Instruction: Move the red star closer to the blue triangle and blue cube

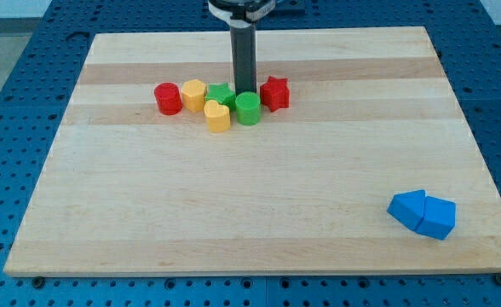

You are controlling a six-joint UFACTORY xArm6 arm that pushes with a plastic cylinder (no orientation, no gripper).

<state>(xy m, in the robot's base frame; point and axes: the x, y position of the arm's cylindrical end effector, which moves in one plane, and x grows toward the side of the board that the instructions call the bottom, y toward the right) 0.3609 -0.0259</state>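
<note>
The red star [275, 93] lies near the view's top, right of centre in a cluster of blocks. My tip [245, 91] stands just left of the star, right behind the green cylinder [248, 108]; its very end is hidden by that cylinder. The blue triangle [407, 209] and the blue cube [438, 217] touch each other at the view's bottom right, far from the star.
Left of my tip lie a green star [221, 92], a yellow hexagon [193, 94], a yellow heart [217, 116] and a red cylinder [167, 98]. The wooden board [233, 205] sits on a blue perforated table [12, 77].
</note>
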